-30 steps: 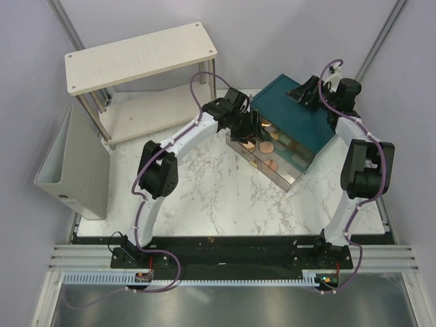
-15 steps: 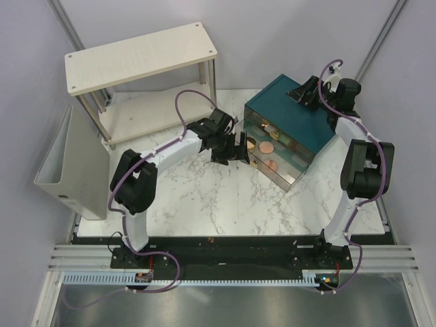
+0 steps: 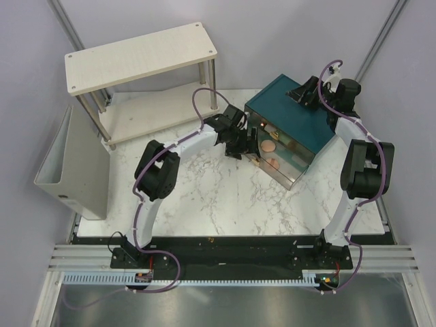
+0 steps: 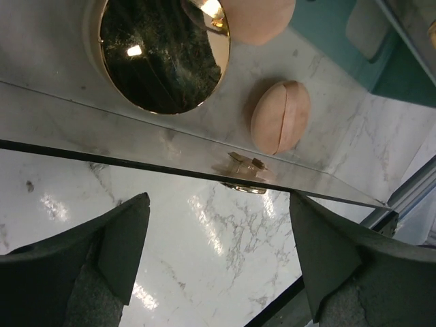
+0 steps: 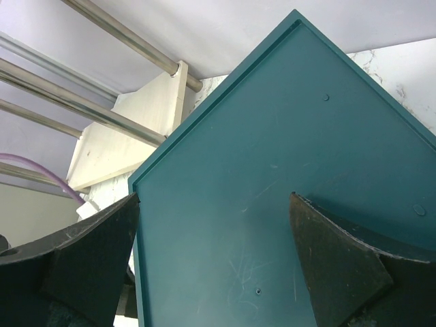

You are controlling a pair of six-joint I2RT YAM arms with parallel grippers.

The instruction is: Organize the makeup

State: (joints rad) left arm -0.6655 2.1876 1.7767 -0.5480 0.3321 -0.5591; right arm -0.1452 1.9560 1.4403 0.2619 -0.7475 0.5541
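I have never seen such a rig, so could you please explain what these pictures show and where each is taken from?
Two white robot arms, the left arm and the right arm, are bolted at the near edge of a marble table. One picture looks down from above. The other two come from cameras on the wrists, so the dark shapes there are each gripper's own fingers. The left gripper faces a clear drawer with a small gold knob. Inside lie a round gold-rimmed pot with a dark centre and a peach-pink rounded sponge. The right gripper hangs over the large teal box. Both grippers are open and hold nothing.
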